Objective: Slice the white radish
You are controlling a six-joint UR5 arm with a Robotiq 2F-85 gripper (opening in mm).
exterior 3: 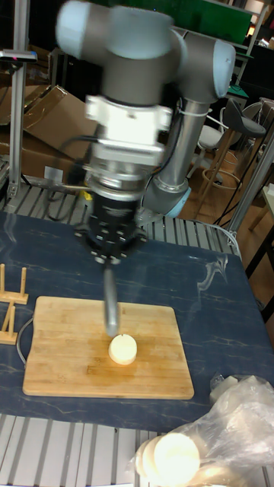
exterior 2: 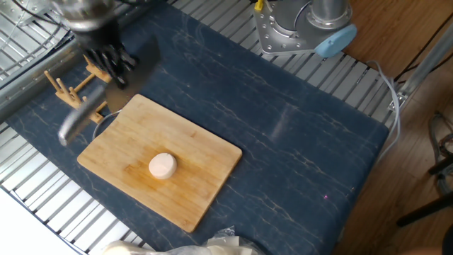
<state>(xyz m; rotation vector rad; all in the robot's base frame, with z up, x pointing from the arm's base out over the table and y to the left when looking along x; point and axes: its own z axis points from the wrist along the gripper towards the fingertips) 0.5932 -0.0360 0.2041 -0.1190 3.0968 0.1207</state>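
The white radish (exterior 2: 162,166) (exterior 3: 122,349) is a small cream-white round puck lying near the middle of the wooden cutting board (exterior 2: 202,152) (exterior 3: 68,358). My gripper (exterior 2: 113,62) (exterior 3: 113,247) hovers over the board's far left corner, blurred by motion. It is shut on a knife (exterior 2: 86,115) (exterior 3: 111,300) with a grey metal blade. In the fixed view the knife slants down and left, beyond the board's edge. The tall fixed view shows its handle end hanging just above and behind the radish, apart from it.
A small wooden peg rack (exterior 2: 65,91) (exterior 3: 9,304) stands left of the board on the dark blue mat (exterior 2: 297,156). A plastic bag with pale round slices (exterior 2: 212,246) (exterior 3: 213,434) lies at the near edge. The arm's base (exterior 2: 297,28) stands at the back.
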